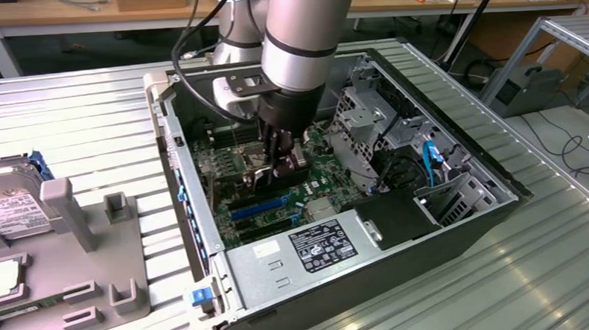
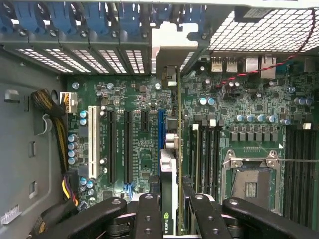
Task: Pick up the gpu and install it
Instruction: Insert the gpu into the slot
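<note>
The bench [image 1: 94, 136], a ribbed metal surface, carries an open computer case [image 1: 476, 224] lying on its side, and the arm [image 1: 303, 30] reaches straight down into it. Inside the case the green motherboard [image 2: 144, 149] fills the floor, with its row of expansion slots, one white slot [image 2: 92, 134], black ones beside it and a blue slot [image 2: 160, 129]. On the exterior view's left a grey holder tray [image 1: 89, 241] sits on the bench with a silver hard drive [image 1: 8, 203] near its edge; the tray's upright posts stand bare, which fits a card already lifted out. The pick-up part of the task looks done: the claw [image 2: 169, 209] is closed on the gpu [image 2: 169, 169], gripping it edge-on between its fingers [image 2: 147, 214], with the card's thin edge running away from the wrist toward the rear brackets of the case. The card hangs just above the board, lined up roughly along the blue slot or just beside it. Whether its connector edge has entered the slot I cannot tell, since the card hides its own lower edge. My judgement is that carrying and rough alignment are finished, while seating the card fully and letting go are not yet shown as done.
</note>
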{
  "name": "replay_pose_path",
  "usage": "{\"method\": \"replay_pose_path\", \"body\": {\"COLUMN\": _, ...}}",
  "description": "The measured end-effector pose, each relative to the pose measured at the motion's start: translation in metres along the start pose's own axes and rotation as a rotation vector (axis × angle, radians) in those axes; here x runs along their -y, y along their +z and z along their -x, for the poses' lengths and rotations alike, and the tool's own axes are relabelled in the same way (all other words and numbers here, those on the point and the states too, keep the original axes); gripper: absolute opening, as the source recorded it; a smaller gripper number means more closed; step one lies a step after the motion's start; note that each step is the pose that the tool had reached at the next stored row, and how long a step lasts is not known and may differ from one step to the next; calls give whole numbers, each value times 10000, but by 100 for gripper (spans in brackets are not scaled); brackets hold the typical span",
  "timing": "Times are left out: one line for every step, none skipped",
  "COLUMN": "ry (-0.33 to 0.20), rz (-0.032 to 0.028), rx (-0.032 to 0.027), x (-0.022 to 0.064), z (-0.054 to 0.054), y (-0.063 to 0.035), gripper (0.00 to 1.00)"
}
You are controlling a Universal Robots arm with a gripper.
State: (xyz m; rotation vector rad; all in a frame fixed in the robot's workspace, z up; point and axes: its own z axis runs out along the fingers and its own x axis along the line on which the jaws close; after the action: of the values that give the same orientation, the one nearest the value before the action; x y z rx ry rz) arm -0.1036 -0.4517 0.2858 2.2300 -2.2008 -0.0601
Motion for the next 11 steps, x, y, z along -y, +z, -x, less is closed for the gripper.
{"method": "replay_pose_path", "body": {"ry": 0, "rz": -1, "rx": 0, "x": -21, "z": -12, "y": 13, "gripper": 27}}
{"method": "replay_pose_path", "body": {"ry": 0, "rz": -1, "rx": 0, "x": -35, "z": -22, "y": 27, "gripper": 27}}
{"method": "replay_pose_path", "body": {"ry": -2, "rz": 0, "rx": 0, "x": -42, "z": -30, "y": 36, "gripper": 27}}
{"method": "replay_pose_path", "body": {"ry": -1, "rz": -1, "rx": 0, "x": -49, "z": -37, "y": 43, "gripper": 27}}
{"method": "replay_pose_path", "body": {"ry": -1, "rz": 0, "rx": 0, "x": -56, "z": -49, "y": 51, "gripper": 27}}
{"method": "replay_pose_path", "body": {"ry": 0, "rz": -1, "rx": 0, "x": -61, "z": -57, "y": 54, "gripper": 27}}
{"method": "replay_pose_path", "body": {"ry": 0, "rz": 0, "rx": 0, "x": -62, "z": -57, "y": 55, "gripper": 27}}
{"method": "replay_pose_path", "body": {"ry": 0, "rz": 1, "rx": -2, "x": -62, "z": -58, "y": 55, "gripper": 27}}
{"method": "replay_pose_path", "body": {"ry": 0, "rz": 1, "rx": -1, "x": -63, "z": -58, "y": 56, "gripper": 27}}
{"method": "replay_pose_path", "body": {"ry": 0, "rz": -1, "rx": 1, "x": -62, "z": -58, "y": 61, "gripper": 27}}
{"method": "replay_pose_path", "body": {"ry": 0, "rz": -1, "rx": 0, "x": -63, "z": -58, "y": 75, "gripper": 27}}
